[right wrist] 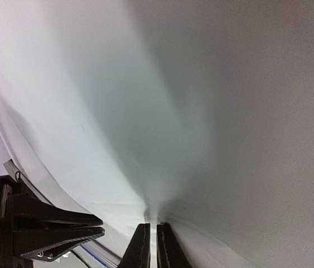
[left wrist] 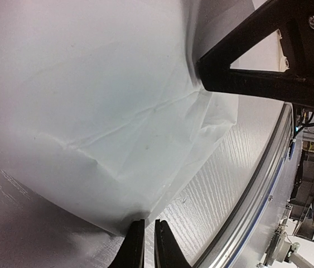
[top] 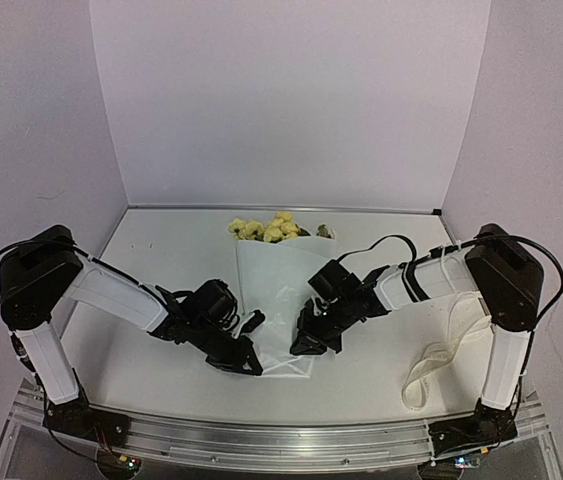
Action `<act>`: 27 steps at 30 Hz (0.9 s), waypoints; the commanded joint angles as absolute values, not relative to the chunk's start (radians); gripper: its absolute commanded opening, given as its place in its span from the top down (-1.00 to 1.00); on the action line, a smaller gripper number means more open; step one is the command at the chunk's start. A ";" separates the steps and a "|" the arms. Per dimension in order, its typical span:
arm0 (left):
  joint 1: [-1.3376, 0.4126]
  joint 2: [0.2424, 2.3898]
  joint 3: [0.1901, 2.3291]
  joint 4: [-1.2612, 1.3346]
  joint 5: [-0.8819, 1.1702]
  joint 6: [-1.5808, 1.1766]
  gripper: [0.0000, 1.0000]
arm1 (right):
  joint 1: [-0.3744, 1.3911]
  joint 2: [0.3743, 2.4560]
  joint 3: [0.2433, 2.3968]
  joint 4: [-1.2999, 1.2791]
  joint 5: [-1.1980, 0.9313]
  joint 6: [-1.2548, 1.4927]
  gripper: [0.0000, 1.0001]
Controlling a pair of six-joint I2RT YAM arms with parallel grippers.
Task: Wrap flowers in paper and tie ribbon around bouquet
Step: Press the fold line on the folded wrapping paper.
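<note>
While my left end effector [left wrist: 149,224] and right end effector [right wrist: 153,226] pinch the paper [top: 273,290],
I must fold slowly, evenly, without tearing.

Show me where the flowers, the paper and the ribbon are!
flowers [top: 266,228], top view, on the yellow blooms.
paper [top: 273,285], top view, on its bare white middle.
ribbon [top: 458,330], top view, on the wide upper stretch of the strip.

Plain pale lavender backdrop panels [top: 291,100] box the place in — one well beyond the left gripper [top: 252,362], one off to each side. Under it the table [left wrist: 218,184] is white with faint woodgrain, softly lit, aluminium rail [left wrist: 261,190] close alongside.
</note>
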State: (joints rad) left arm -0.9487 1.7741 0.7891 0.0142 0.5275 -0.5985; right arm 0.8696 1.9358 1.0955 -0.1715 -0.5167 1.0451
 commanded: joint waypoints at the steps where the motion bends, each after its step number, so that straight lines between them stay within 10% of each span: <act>1: -0.952 1.748 0.778 0.015 0.507 -0.610 0.83 | 0.873 1.967 1.110 -0.175 -0.473 1.040 0.90; 27: -0.825 1.829 0.806 0.252 0.557 -0.739 0.77 | 0.873 1.950 1.091 -0.189 -0.457 1.026 0.92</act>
